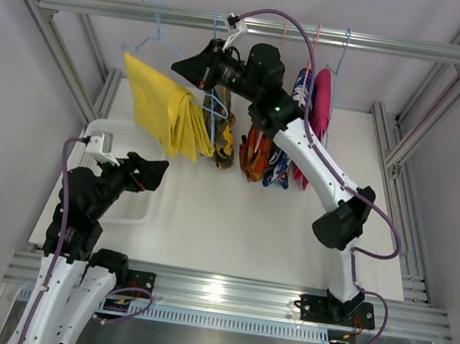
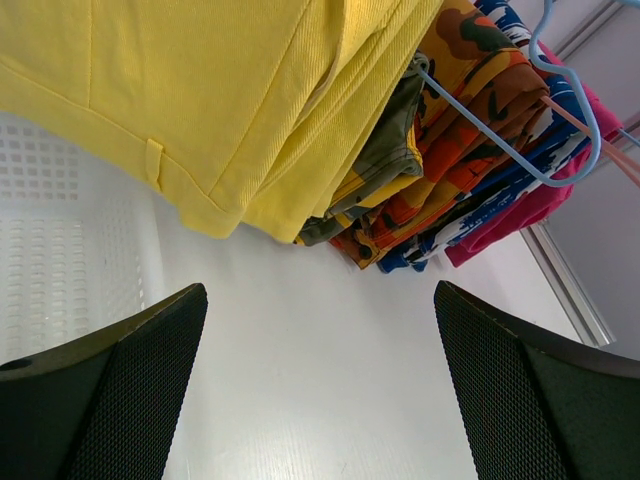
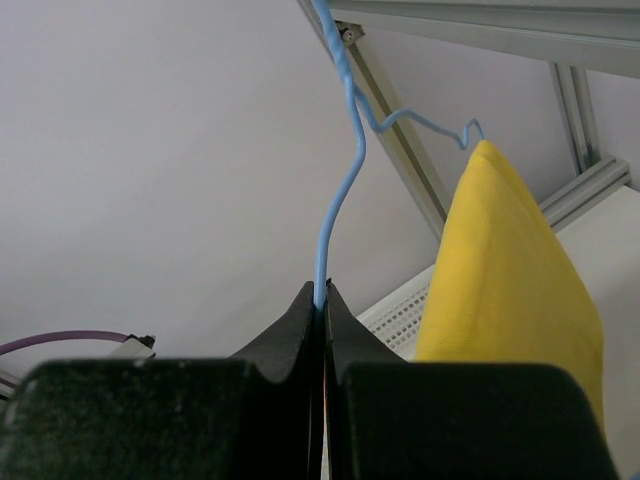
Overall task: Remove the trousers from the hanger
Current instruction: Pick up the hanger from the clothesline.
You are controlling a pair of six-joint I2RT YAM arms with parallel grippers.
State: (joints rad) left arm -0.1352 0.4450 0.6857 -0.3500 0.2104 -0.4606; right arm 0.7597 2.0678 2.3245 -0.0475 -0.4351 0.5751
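Note:
Yellow trousers (image 1: 166, 114) (image 3: 510, 270) hang tilted on a blue wire hanger (image 1: 158, 36) (image 3: 340, 190) hooked on the top rail. My right gripper (image 1: 180, 67) (image 3: 322, 295) is shut on that hanger's wire, just below its twisted neck. To the right hang camouflage trousers (image 1: 226, 138) (image 2: 385, 160), orange patterned ones (image 1: 255, 154) (image 2: 470, 100), blue-red-white ones (image 1: 280, 171) (image 2: 500, 190) and magenta ones (image 1: 320, 108) (image 2: 530, 205). My left gripper (image 1: 160, 170) (image 2: 320, 290) is open and holds nothing, low over the table, below the yellow trousers (image 2: 200, 100).
A white perforated tray (image 1: 104, 136) (image 2: 50, 250) lies on the table at the left, under my left arm. The aluminium rail (image 1: 380, 44) spans the back, with frame posts at both sides. Separate hangers carry the patterned garments.

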